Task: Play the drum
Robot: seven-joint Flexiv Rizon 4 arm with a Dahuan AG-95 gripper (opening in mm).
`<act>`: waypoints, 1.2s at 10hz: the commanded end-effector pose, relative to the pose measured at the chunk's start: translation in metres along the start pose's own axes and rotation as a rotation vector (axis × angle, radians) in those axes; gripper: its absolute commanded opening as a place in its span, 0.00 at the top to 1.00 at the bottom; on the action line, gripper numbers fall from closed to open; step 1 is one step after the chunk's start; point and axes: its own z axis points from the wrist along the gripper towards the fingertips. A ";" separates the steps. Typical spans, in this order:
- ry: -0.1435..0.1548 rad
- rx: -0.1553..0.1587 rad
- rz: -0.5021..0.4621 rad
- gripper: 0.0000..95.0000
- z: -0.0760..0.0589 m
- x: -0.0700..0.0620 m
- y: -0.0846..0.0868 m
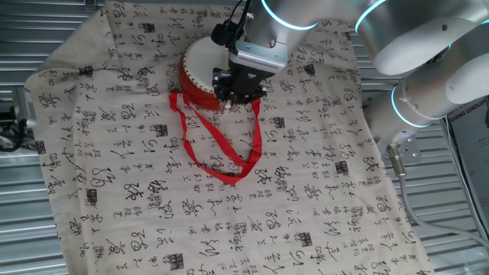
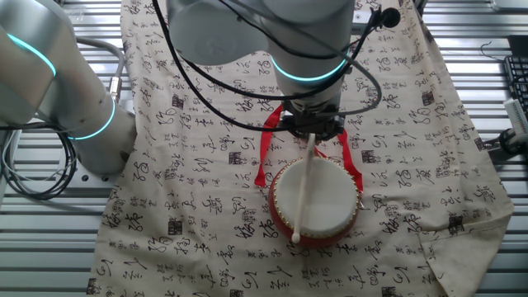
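Note:
The drum (image 1: 200, 67) has a red side wall and a cream-white head, and it rests on the printed cloth. Its red ribbon strap (image 1: 221, 156) loops out over the cloth. In the other fixed view the drum (image 2: 323, 191) lies just below my gripper (image 2: 312, 132), with the ribbon (image 2: 266, 150) beside and behind it. My gripper (image 1: 237, 90) hangs over the drum's edge and hides part of it. It is shut on a pale wooden drumstick (image 2: 303, 194) that slants down across the head, its tip near the rim. I cannot tell whether the stick touches the head.
A beige cloth with black calligraphy (image 1: 153, 191) covers the slatted metal table (image 1: 23, 229); it also shows in the other fixed view (image 2: 190, 165). The arm's base (image 2: 91, 124) and grey cables (image 2: 33, 177) stand at one side. Black cables (image 1: 9, 130) lie off the cloth's edge.

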 end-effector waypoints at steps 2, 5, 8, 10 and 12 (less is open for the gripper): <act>-0.002 -0.002 0.005 1.00 -0.001 0.000 0.000; -0.005 -0.003 0.008 1.00 0.000 -0.001 0.000; -0.014 -0.005 0.011 1.00 0.000 -0.001 0.000; -0.016 -0.006 0.016 1.00 0.000 -0.001 0.000; -0.015 -0.009 0.023 1.00 0.000 -0.001 0.001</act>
